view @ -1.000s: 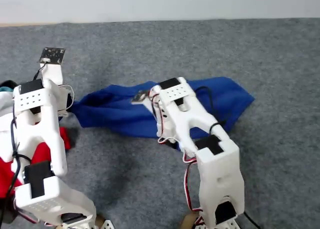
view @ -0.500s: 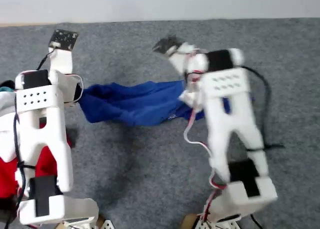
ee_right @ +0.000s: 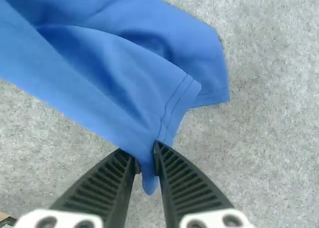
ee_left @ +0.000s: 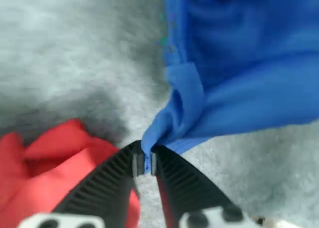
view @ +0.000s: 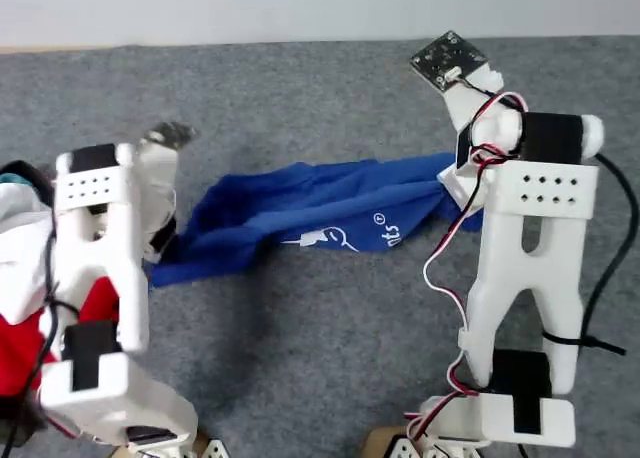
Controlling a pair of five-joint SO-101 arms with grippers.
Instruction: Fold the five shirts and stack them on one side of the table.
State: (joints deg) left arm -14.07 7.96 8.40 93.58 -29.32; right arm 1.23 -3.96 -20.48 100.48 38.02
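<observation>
- Blue shirt point(ee_left: 239, 63) is what both my jaws have: my left gripper point(ee_left: 143, 163) is closed almost tip to tip, with a bunched fold of its edge pinched between the black ribbed fingers point(ee_left: 109, 180).
- My right gripper point(ee_right: 145, 161) is closed the same way on the other end of the blue shirt point(ee_right: 99, 63). A stitched hem runs down into the narrow gap between the fingers, and a small tongue of cloth pokes out behind the tips.
- Between the two grips the blue shirt point(view: 320, 218) is a long, rumpled band across the middle of the tabletop point(view: 300, 368), crosswise, with a white print point(view: 345, 240) showing near its centre.
- Its left end is partly hidden in the high view under my left arm point(view: 95, 238). Its right end is hidden behind my right arm point(view: 530, 238) and the red and white wires hanging from it.
- Just beside my left jaws lies a red garment point(ee_left: 45, 163), close to the pinched blue fold; I cannot tell whether the two touch.
- That red garment point(view: 95, 308) belongs to a heap at the tabletop's left edge, with white cloth point(view: 20, 238) on top and a bit of teal point(view: 10, 178) at the far end of the heap.
- Grey, carpet-like covering runs over the tabletop to its far edge, where a pale wall point(view: 300, 8) begins.
</observation>
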